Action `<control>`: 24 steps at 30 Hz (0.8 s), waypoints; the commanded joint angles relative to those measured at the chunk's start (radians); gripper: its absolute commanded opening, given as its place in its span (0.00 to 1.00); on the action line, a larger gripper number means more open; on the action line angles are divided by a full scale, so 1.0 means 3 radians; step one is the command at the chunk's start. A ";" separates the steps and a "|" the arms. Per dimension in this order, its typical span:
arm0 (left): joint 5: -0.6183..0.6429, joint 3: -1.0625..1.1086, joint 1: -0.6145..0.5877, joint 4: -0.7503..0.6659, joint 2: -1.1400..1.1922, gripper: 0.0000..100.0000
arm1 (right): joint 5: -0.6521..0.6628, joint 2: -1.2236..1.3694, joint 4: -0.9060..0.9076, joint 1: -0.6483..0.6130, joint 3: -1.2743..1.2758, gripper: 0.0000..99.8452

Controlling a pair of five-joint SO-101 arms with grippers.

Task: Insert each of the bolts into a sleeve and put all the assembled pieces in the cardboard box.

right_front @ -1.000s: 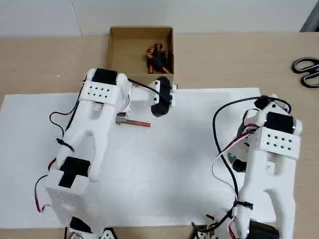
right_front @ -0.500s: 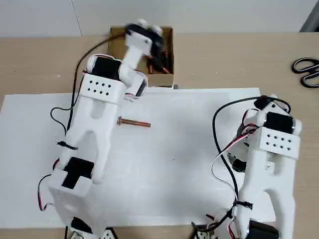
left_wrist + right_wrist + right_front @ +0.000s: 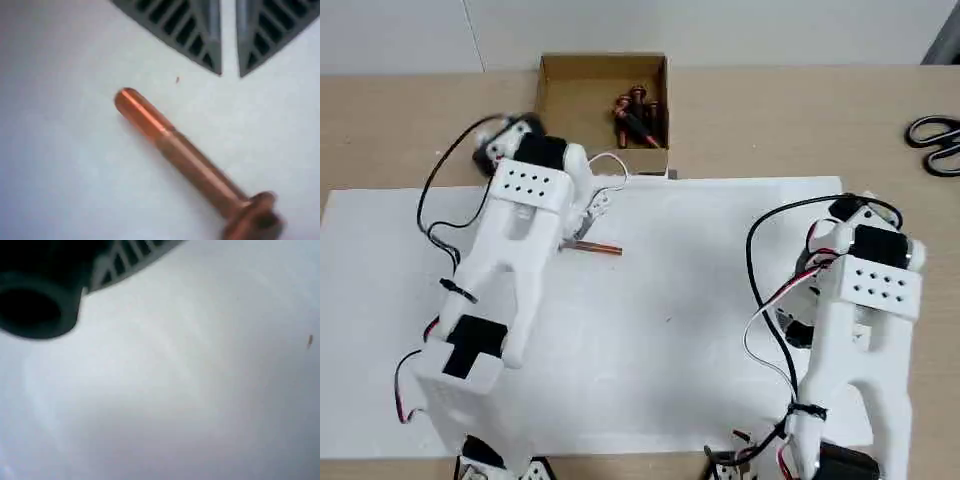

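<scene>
A copper bolt (image 3: 185, 160) lies flat on the white paper (image 3: 680, 330), and its tip pokes out from under the left arm (image 3: 598, 248). My left gripper (image 3: 230, 75) hovers just above and beside the bolt's plain end, with its fingers a narrow gap apart and nothing between them. The cardboard box (image 3: 570, 100) at the table's far edge holds several assembled pieces (image 3: 638, 115) in its right part. At the right of the paper, my right gripper (image 3: 798, 328) stays low with a black sleeve (image 3: 35, 310) held against its ribbed finger (image 3: 130, 255).
Black scissors (image 3: 935, 140) lie on the bare wood at the far right. The white paper covers most of the table between the two arms. Loose cables hang beside both arms.
The left arm swung up over the cardboard box, then came back down over the loose bolt. The right arm has not moved.
</scene>
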 commanded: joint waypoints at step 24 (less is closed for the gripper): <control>0.0338 0.0611 0.0046 -0.0844 -0.0020 0.17 | 0.0020 -0.0125 0.0049 0.0013 -0.0026 0.00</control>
